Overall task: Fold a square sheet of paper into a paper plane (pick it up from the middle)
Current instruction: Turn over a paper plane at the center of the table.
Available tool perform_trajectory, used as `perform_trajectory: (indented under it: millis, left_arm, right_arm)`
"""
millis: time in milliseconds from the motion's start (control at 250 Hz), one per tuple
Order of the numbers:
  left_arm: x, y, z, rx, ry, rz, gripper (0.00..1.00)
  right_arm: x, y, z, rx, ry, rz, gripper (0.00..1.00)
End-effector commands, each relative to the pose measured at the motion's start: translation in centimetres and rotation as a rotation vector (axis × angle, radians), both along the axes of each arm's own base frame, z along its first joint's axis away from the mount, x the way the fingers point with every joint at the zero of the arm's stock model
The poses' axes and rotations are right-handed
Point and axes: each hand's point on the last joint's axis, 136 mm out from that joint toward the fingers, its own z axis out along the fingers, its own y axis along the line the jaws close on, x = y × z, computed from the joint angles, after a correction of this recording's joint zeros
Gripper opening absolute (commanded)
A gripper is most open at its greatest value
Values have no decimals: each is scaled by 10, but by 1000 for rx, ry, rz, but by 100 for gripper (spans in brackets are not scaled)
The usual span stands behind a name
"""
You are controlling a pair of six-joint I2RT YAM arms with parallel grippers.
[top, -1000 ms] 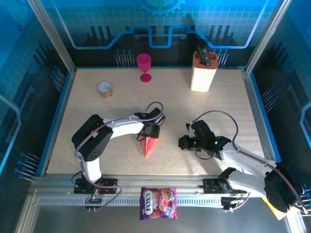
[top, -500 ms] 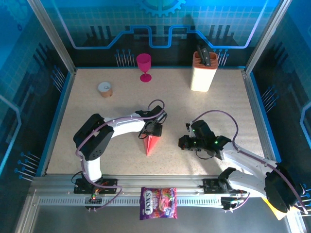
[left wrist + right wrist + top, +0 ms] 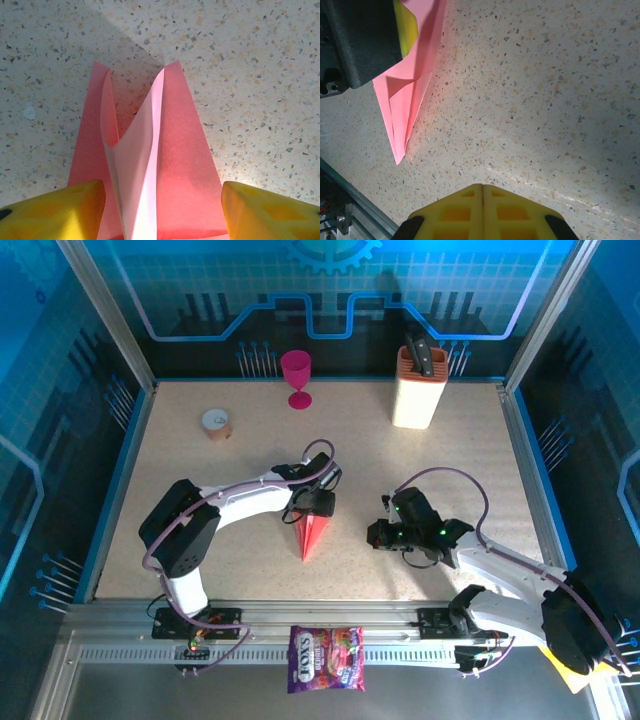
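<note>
read: FOX'S | on: purple candy bag | other legible text: none

Paper plane is lying flat around the middle of the table, a slim pink dart with its tip aimed at the near edge. Left gripper is parked right over its wide end. Right gripper sits beside it, not touching. Magenta goblet and cream knife block stand along the far edge.
</note>
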Motion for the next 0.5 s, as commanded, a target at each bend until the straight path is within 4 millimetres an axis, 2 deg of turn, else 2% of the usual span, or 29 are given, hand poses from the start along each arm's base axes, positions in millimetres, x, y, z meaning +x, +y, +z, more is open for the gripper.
perform_trajectory:
  millis: [0, 68, 132, 192, 268, 304, 371, 407, 495]
  left_arm:
    - [2, -6, 25, -38, -20, -11, 64]
    - [3, -6, 36, -41, -38, -14, 66]
    - [6, -3, 54, -46, -77, -12, 70]
    - [9, 1, 74, -59, -124, -4, 78]
    - [12, 13, 102, -56, -187, 18, 88]
    - [14, 22, 115, -47, -220, 35, 95]
    - [18, 40, 139, -24, -286, 71, 100]
    - [21, 51, 149, -11, -319, 97, 100]
    - [27, 83, 173, 10, -393, 175, 100]
  right_arm:
    - [2, 8, 8, 12, -25, 30, 0]
    - [2, 8, 11, 10, -29, 29, 0]
    - [5, 4, 17, -11, -49, 23, 2]
    - [11, -1, 26, -40, -80, 13, 19]
    - [21, -12, 42, -81, -122, -9, 55]
    - [26, -18, 50, -103, -139, -25, 68]
    - [38, -34, 66, -142, -172, -74, 93]
    - [46, -46, 73, -170, -185, -117, 100]
    - [64, -81, 90, -254, -221, -243, 99]
